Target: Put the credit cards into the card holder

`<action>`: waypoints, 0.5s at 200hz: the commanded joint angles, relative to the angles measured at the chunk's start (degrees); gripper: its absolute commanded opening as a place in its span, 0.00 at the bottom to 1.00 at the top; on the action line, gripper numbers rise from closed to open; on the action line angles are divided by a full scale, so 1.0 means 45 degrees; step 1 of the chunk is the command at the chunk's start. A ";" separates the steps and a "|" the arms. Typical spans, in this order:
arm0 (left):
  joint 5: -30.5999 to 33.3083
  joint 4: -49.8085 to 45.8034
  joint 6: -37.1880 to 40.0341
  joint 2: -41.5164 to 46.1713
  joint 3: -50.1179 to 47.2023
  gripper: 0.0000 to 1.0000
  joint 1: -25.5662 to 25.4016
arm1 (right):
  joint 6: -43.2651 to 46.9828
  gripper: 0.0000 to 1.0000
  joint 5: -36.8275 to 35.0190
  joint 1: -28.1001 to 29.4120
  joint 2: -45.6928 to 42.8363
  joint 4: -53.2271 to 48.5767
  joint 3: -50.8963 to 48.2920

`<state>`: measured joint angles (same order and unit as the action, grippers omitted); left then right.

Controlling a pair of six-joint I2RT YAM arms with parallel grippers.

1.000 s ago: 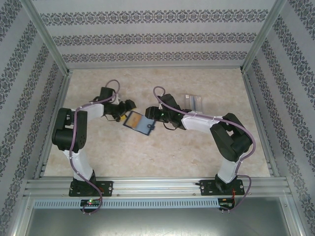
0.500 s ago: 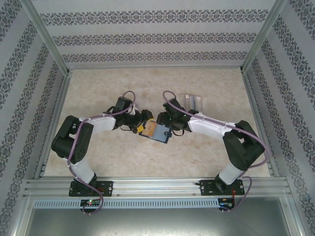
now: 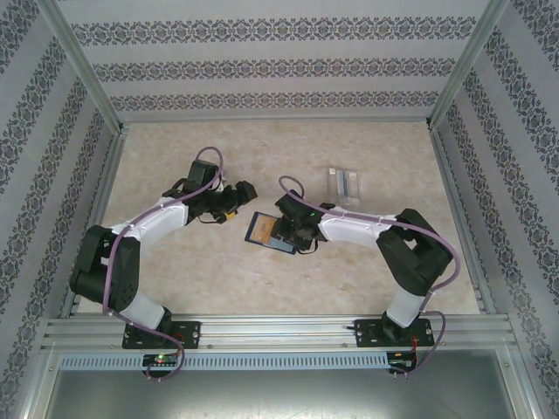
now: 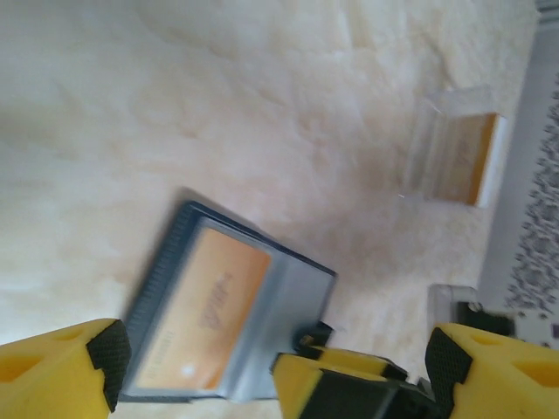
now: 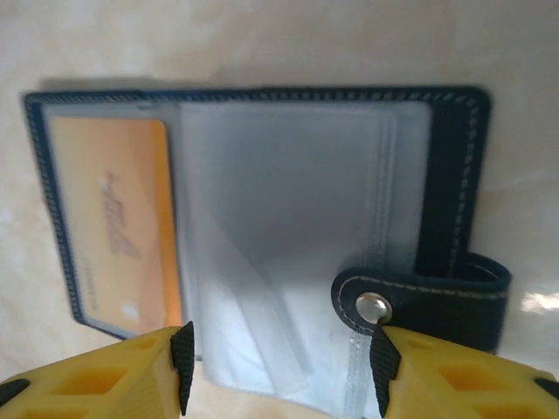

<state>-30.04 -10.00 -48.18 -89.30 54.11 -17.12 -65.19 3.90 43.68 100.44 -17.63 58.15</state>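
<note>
Now, open navy card holder point(image 5: 447, 175), orange credit card point(image 5: 113, 227) in sleeve point(image 5: 297, 192); left tool point(image 4: 272, 351), right tool point(image 5: 279, 358) apart, empty.

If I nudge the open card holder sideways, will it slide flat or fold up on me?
Probably floppy: the card holder lies open with thin clear sleeves that look ready to buckle or lift. It likely slides easily on the smooth table. The snap tab sticks out and might catch.
</note>
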 commanded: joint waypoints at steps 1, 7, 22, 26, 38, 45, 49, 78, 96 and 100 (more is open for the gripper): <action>0.0682 -0.0572 0.1301 -0.0889 -0.0017 0.89 0.0042 | -0.0362 0.54 0.0055 0.0122 0.0283 0.0419 0.0512; 0.0566 -0.0375 0.1403 -0.1085 -0.0027 0.88 0.0041 | -0.0380 0.54 0.0052 0.0141 0.0339 0.0414 0.0544; 0.0290 0.0118 0.1410 -0.1468 -0.0126 0.88 0.0045 | -0.0377 0.54 0.0096 0.0181 0.0505 0.0408 0.0619; 0.0171 0.0319 0.1387 -0.1543 -0.0189 0.88 0.0055 | -0.0378 0.54 0.0118 0.0187 0.0546 0.0419 0.0636; -0.0220 0.0829 0.1267 -0.1685 -0.0359 0.87 0.0041 | -0.0352 0.54 0.0170 0.0215 0.0626 0.0411 0.0671; -0.0345 0.1015 0.1237 -0.1751 -0.0438 0.87 0.0045 | -0.0343 0.54 0.0183 0.0215 0.0641 0.0411 0.0687; -0.0391 0.1075 0.1207 -0.1784 -0.0484 0.87 0.0039 | -0.0339 0.54 0.0180 0.0225 0.0632 0.0413 0.0689; -0.0711 0.1800 0.0877 -0.1893 -0.1004 0.85 0.0053 | -0.0242 0.53 0.0011 0.0216 0.0662 0.0346 0.0770; -0.1005 0.2295 0.0584 -0.2037 -0.1337 0.84 0.0025 | -0.0295 0.53 -0.0163 0.0245 0.0669 0.0114 0.0774; -0.1088 0.2378 0.0552 -0.2050 -0.1368 0.84 0.0004 | -0.0316 0.53 -0.0253 0.0278 0.0635 0.0032 0.0780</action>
<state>-32.14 -4.27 -44.58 -97.43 49.74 -16.86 -65.91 4.10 44.14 102.56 -15.62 60.27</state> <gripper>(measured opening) 0.844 0.530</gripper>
